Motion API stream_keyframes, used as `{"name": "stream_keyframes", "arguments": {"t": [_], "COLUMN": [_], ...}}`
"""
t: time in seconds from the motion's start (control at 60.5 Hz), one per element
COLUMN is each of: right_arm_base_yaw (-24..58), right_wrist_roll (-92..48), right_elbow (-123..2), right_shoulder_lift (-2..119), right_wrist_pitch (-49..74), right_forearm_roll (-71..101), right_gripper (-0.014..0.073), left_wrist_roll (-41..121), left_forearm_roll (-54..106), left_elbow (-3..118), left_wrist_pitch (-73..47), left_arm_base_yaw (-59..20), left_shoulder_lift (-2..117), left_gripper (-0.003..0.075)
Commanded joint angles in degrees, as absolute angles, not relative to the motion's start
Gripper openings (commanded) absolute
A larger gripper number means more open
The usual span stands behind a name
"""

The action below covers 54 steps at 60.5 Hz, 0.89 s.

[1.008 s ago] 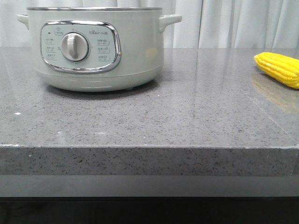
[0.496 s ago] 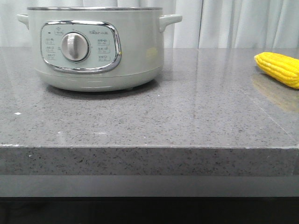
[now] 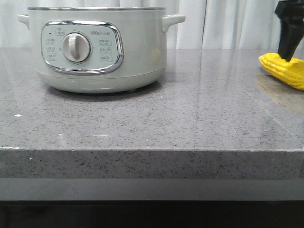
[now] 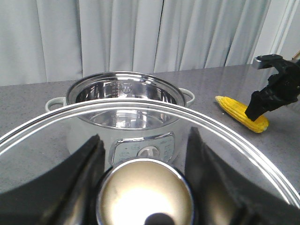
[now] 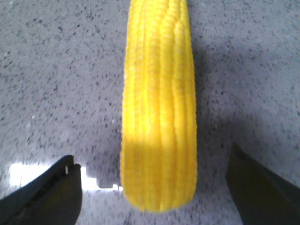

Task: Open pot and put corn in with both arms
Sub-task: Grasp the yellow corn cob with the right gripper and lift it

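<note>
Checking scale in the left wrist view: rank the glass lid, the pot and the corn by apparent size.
1. glass lid, though it is nearest the camera, so its lead is unsure.
2. pot.
3. corn, clearly smallest.

The pot (image 3: 97, 47) bears small print — a brand line, dial labels — too tiny to read.

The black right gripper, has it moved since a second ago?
Yes. The black right gripper has come down into the front view from above, towards the bright yellow corn cob, which lies unmoved on the grey speckled stone counter.
</note>
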<state>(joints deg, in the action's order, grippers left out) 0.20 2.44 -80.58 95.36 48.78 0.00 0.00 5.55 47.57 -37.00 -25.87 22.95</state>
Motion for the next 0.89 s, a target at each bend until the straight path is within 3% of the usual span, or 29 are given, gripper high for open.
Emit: {"name": "stream_keyframes", "arguments": {"t": [0.0,0.578,0.628,0.694,0.793,0.875], "right_arm_base_yaw": [0.16,0.16,0.16,0.16,0.16,0.16], "right_wrist_roll": [1.99,1.95,1.95,1.95,1.95,1.95], "right_elbow": [-84.34,-87.51,-87.51,-87.51,-87.51,-87.51], "right_shoulder_lift": [95.56,102.33,102.47,102.60,102.43,101.99], "right_wrist_pitch": [46.74,46.58,47.23,48.06,48.02,48.61], "right_forearm_roll": [-0.84,-0.84,-0.84,-0.84,-0.84,-0.79], "right_gripper": [0.0634,0.0626,0.0593,0.0453,0.0328,0.0281], "left_wrist_roll": [0.00,0.00,0.00,0.00,0.00,0.00], "left_forearm_roll": [6.32,6.32,6.32,6.32,6.32,6.32], "left_elbow": [49.78,49.78,49.78,49.78,49.78,49.78], "left_wrist_pitch": [-28.99,-28.99,-28.99,-28.99,-28.99,-28.99], "left_arm_base_yaw": [-26.25,-26.25,-26.25,-26.25,-26.25,-26.25], "left_shoulder_lift": [23.21,23.21,23.21,23.21,23.21,23.21], "left_gripper": [0.0239,0.0239,0.0239,0.0239,0.0239,0.0239]}}
